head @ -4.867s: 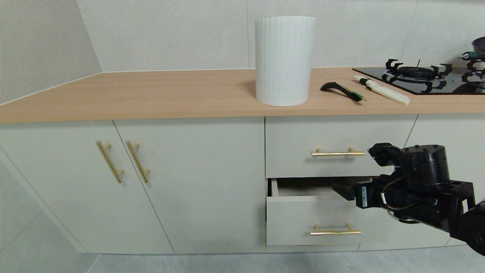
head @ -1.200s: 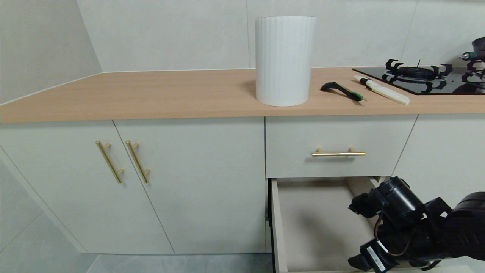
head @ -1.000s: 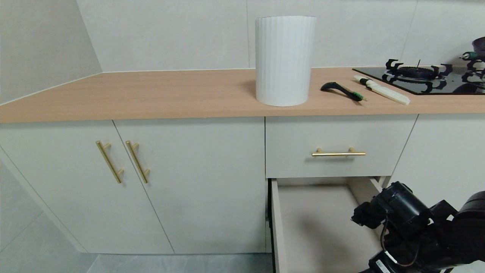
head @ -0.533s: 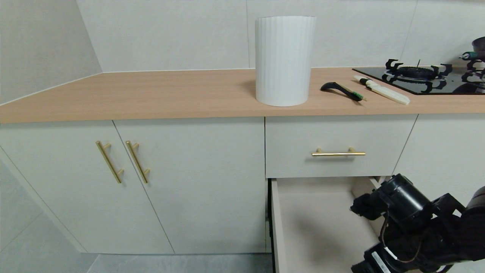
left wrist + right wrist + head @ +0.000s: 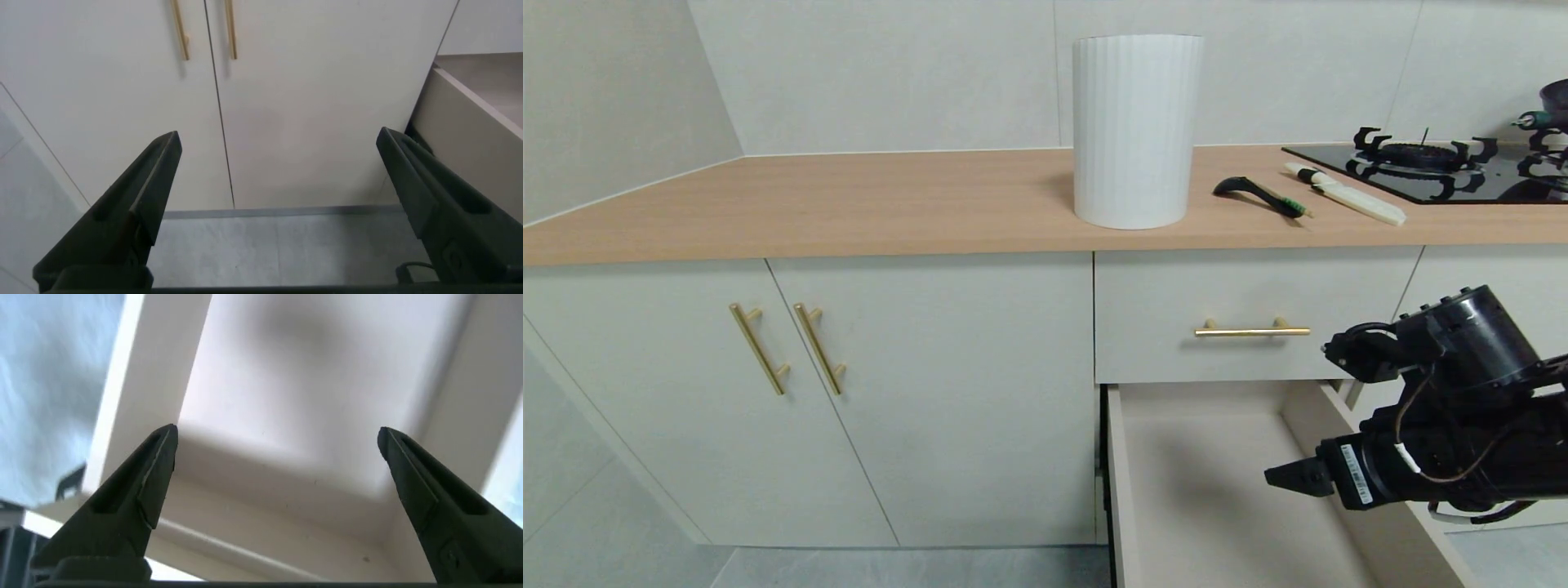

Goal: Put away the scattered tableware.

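Observation:
On the wooden counter (image 5: pixel 849 200) lie a black spoon with a green handle (image 5: pixel 1260 196) and a cream-coloured utensil (image 5: pixel 1349 197), both right of a tall white ribbed container (image 5: pixel 1135 131). Below them the lower drawer (image 5: pixel 1201 490) stands pulled far out with a bare floor (image 5: pixel 310 400). My right gripper (image 5: pixel 1294 478) hovers over the drawer's right side, open (image 5: pixel 275 434) and holding nothing. My left gripper (image 5: pixel 278 137) is open and bare too, low before the cabinet doors (image 5: pixel 286 106).
A black gas hob (image 5: pixel 1421 171) sits at the counter's right end. The upper drawer (image 5: pixel 1252 331) is closed, with a gold bar handle. Two cabinet doors with gold handles (image 5: pixel 788 347) stand closed on the left. Grey floor (image 5: pixel 278 245) lies below.
The lower drawer went from slightly ajar to pulled far out. My right arm dropped to the drawer front, then rose and now sits over the drawer's right side.

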### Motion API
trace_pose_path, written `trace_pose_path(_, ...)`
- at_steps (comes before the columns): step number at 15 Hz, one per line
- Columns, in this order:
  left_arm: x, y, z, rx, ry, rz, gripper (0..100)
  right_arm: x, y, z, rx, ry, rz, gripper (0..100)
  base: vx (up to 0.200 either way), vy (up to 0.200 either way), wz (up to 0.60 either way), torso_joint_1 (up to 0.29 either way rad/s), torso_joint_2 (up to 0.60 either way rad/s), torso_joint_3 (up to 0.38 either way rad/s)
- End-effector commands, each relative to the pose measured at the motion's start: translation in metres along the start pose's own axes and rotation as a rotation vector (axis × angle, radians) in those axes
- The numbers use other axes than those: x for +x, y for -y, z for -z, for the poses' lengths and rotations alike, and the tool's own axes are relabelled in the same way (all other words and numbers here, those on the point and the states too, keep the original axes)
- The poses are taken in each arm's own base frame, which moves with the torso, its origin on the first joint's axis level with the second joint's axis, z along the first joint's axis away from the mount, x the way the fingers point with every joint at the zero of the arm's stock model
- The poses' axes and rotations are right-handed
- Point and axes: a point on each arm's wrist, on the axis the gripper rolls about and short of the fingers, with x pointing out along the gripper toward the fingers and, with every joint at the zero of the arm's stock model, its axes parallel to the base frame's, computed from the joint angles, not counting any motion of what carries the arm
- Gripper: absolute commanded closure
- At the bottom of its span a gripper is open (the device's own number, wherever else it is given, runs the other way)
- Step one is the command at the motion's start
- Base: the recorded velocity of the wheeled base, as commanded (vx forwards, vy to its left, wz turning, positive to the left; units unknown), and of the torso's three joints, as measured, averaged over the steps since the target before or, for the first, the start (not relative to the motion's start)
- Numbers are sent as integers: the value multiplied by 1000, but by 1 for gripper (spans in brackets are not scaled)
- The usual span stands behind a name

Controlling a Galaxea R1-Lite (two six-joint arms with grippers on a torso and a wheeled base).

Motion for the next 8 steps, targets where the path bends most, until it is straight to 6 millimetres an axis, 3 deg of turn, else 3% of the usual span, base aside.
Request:
trace_pose_path(1, 0, 0, 0, 1, -1, 1, 0, -13, 3, -1, 4, 46, -1, 0, 0, 0, 0, 0, 0, 0)
trace_pose_path(4, 0, 0, 0, 1, -1, 1, 0, -20, 3, 1, -28, 63, 1, 0, 0, 0, 0, 7, -19, -9)
trace_pose_path(8, 0, 0, 0, -1, 0, 1, 0, -19, 3, 1, -28, 60, 2, 0, 0, 0, 0, 77, -239, -255)
